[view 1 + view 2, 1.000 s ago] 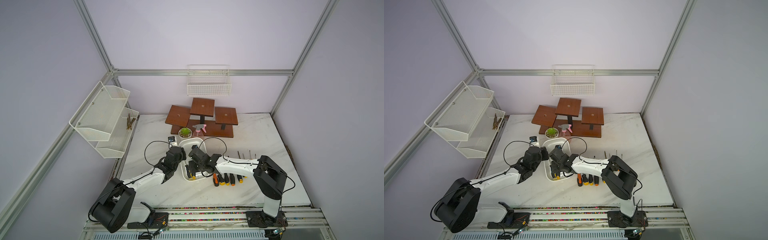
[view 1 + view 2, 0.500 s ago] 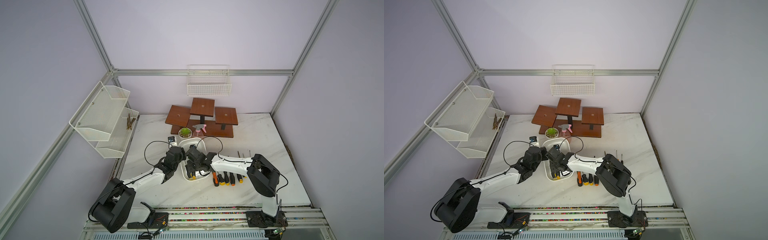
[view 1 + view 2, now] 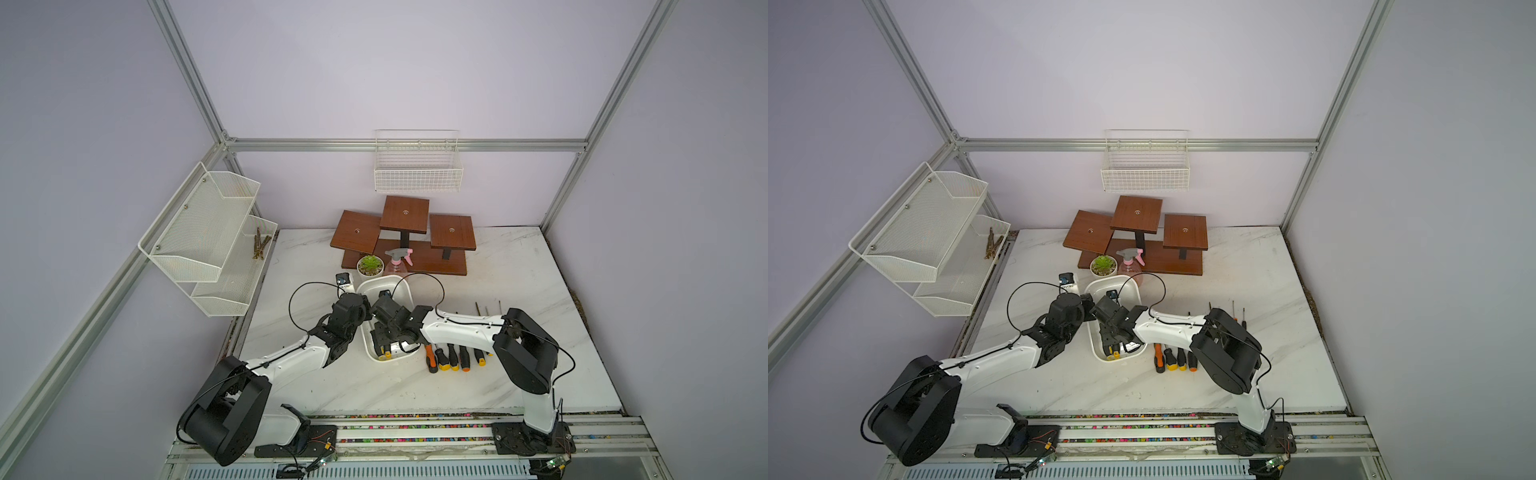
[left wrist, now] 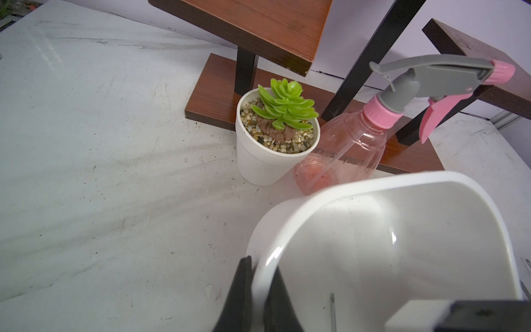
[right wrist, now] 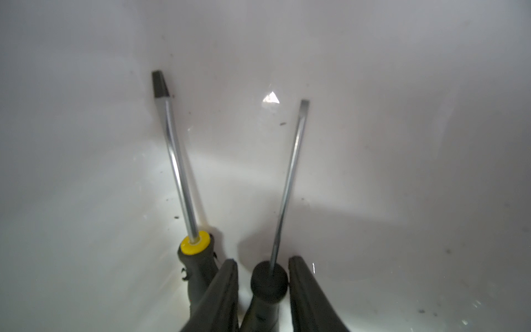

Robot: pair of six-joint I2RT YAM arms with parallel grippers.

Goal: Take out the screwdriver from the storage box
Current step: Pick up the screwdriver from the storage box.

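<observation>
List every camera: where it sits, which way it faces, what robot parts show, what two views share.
Top views: high at the front, looking down toward the back wall; left arm and right arm show, meeting at the storage box.
Left wrist: beside the box, facing the potted succulent and spray bottle; left end effector clamps the box rim.
Right wrist: inside the box, facing along its floor; right end effector straddles a black-handled screwdriver.
Shared: left wrist and top views show succulent, bottle, box.

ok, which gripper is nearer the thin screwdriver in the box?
Right. The right gripper is inside the box, jaws either side of the thin screwdriver's handle. The left gripper is at the box's edge, clamped on its rim, not touching the screwdriver.
</observation>
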